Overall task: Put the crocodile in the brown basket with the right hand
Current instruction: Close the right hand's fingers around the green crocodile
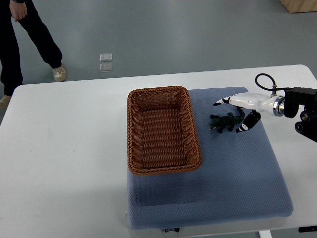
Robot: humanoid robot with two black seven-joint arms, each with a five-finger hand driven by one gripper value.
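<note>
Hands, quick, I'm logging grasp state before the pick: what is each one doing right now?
Left hand: not in view.
Right hand: open, fingers spread over the crocodile, which lies on the blue mat.

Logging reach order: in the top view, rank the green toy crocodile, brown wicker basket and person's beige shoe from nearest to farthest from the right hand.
1. Green toy crocodile, beside the right hand.
2. Brown wicker basket, further left.
3. Person's beige shoe, far left, on the floor.
</note>
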